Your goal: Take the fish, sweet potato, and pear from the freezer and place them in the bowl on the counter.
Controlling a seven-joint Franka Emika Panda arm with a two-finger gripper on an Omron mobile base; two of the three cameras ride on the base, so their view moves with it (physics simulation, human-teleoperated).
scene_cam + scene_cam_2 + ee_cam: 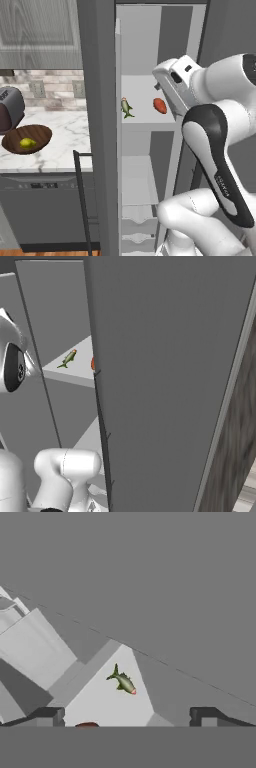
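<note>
The freezer (100, 125) stands open. On its white shelf (145, 117) lie the grey-green fish (126, 107) and, to its right, the orange-red sweet potato (160, 105). The pear (27, 143) sits in the brown wooden bowl (40, 134) on the marble counter (65, 135). My hand reaches into the freezer just right of the sweet potato. In the hand view my gripper (127, 718) is open with nothing between its fingertips (50, 716). There the fish (123, 681) lies ahead, and the sweet potato (87, 725) peeks in at the bottom. The right base view shows the fish (67, 359) and a sliver of sweet potato (93, 363).
A dark toaster (10, 107) stands behind the bowl at the left. The grey freezer door (165, 381) hangs open at the left. A dark vertical bar handle (82, 200) rises below the counter's edge. White drawers (137, 220) sit low inside the freezer.
</note>
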